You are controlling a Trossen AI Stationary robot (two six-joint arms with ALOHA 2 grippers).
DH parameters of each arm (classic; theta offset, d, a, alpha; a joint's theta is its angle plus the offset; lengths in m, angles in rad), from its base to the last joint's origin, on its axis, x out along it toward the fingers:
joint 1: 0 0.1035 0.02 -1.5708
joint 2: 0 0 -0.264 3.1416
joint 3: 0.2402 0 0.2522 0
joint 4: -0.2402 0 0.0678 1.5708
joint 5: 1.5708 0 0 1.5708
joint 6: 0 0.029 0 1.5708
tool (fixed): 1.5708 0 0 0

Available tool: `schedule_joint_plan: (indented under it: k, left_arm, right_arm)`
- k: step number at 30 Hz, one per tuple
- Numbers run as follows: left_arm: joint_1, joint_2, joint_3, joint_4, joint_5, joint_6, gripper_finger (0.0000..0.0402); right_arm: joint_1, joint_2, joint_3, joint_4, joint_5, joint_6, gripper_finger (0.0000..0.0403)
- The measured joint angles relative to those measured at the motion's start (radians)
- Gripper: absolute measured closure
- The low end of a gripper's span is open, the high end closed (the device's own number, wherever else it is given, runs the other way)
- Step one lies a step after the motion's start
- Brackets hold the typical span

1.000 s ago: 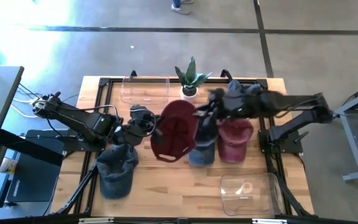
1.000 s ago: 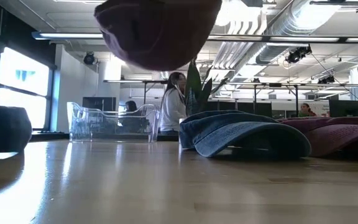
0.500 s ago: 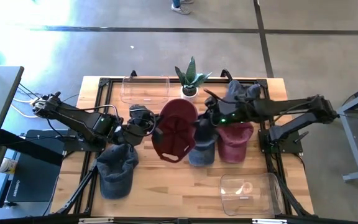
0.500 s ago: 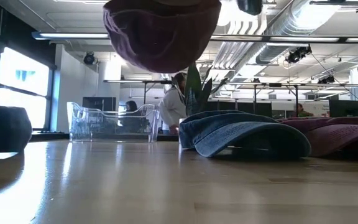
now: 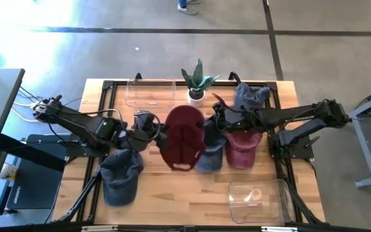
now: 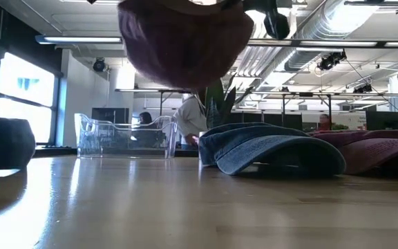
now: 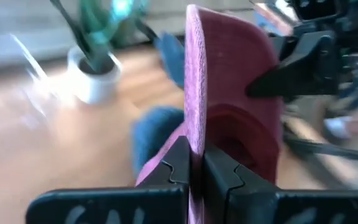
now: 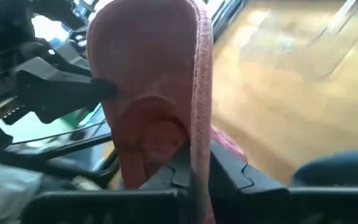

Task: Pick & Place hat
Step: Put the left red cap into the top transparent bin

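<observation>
High view: the dark red cap (image 5: 182,136) hangs above mid-bench, brim toward the plant (image 5: 196,78), long axis front-to-back, apparently for a handover. Left wrist view: the left end effector (image 7: 194,167) is clamped on its rim. Right wrist view: the right end effector (image 8: 197,168) pinches the opposite edge.

I count five hats: one dark red hat (image 5: 184,136) held between my two grippers, four on the table. Two clear bins. One potted plant (image 5: 197,80).
</observation>
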Motion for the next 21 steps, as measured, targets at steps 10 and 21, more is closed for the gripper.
schedule_joint_plan:
  k: [10, 21]
  left_arm:
    - [0.075, 0.076, 0.001, -0.232, 0.185, -0.235, 0.0390]
    - [0.114, 0.215, 0.005, -0.445, 0.496, -0.268, 0.0387]
  right_arm:
    - [-0.016, 0.101, 0.012, -0.077, -0.105, 0.096, 0.0392]
    - [-0.044, 0.355, 0.014, 0.063, -0.214, 0.121, 0.0389]
